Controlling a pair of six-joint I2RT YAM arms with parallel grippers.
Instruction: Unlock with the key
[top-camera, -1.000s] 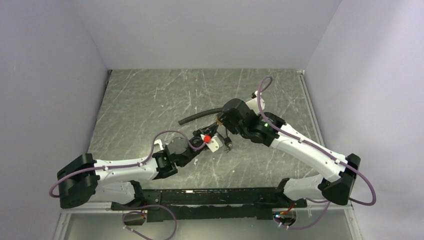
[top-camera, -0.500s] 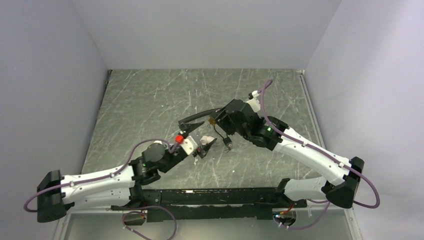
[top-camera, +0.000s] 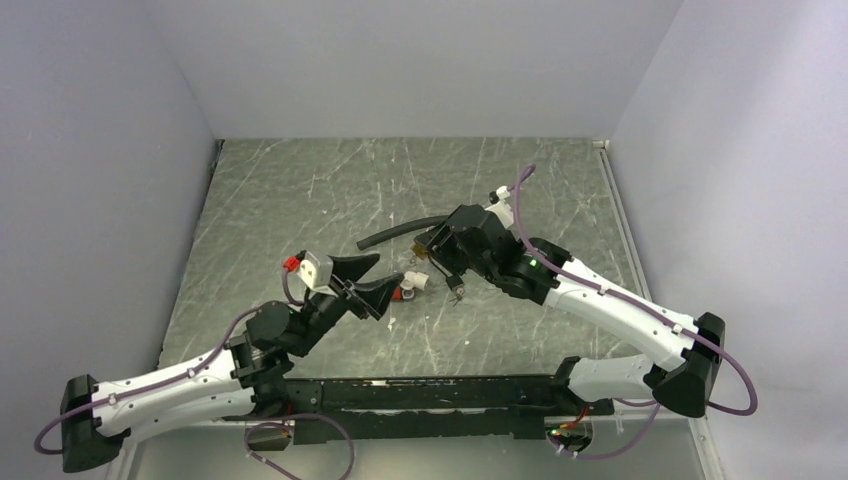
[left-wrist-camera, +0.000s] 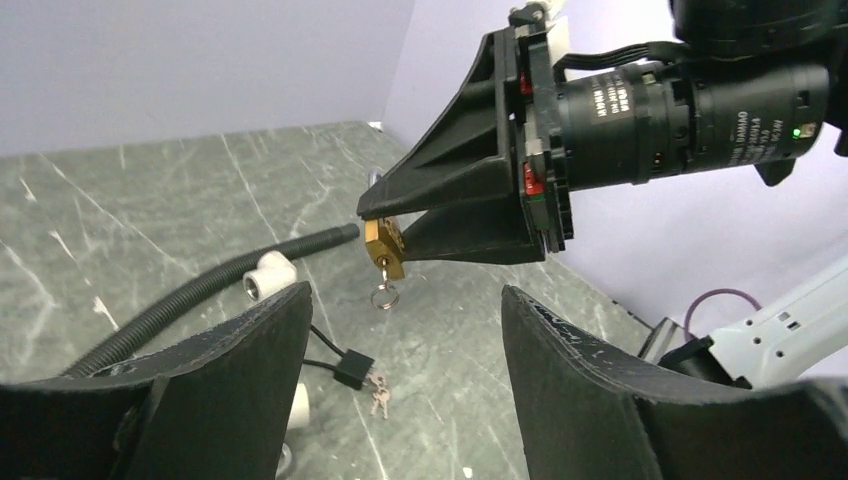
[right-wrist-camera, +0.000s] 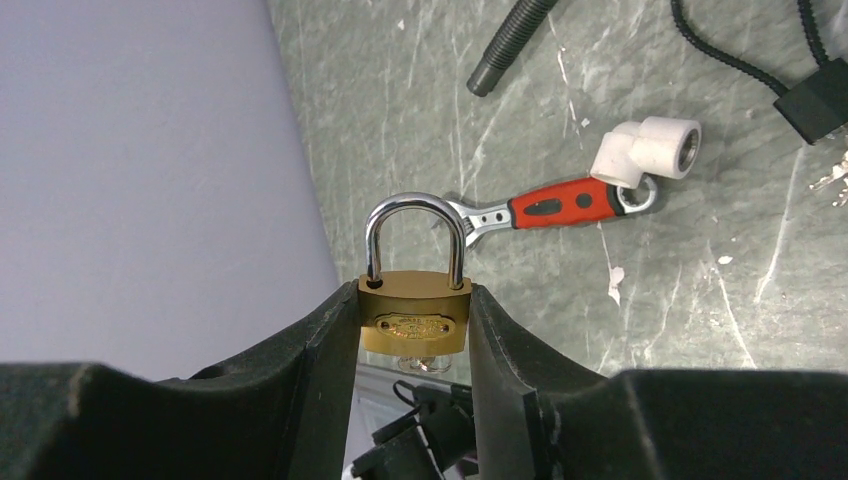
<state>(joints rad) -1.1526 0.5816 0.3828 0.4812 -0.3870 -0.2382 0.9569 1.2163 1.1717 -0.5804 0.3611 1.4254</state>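
Right hand (right-wrist-camera: 415, 305): pinching the brass padlock (right-wrist-camera: 415, 322) by its body, one finger on each side. The shackle points up with both legs seated in the body.
Key (left-wrist-camera: 382, 287): small and silvery, it hangs from the underside of the padlock with a thin ring dangling below it. It is held clear above the tabletop (top-camera: 300, 190) (the right wrist view shows only a sliver of it beneath the lock).
Left hand (top-camera: 383, 272): fingers spread wide with nothing between them. It is left of the right hand and nearer, and apart from it.
Key relative to left hand: in the left wrist view the key is straight ahead, in the gap between the spread fingers, and touches neither.
Tabletop items: a black hose (top-camera: 400, 232) lies to the far left of the right hand. A white pipe elbow (right-wrist-camera: 648, 148) touches the ring end of a red-handled wrench (right-wrist-camera: 545, 207). A black block on a cord (left-wrist-camera: 352, 368) has loose tiny keys (left-wrist-camera: 378, 398) just beside it.
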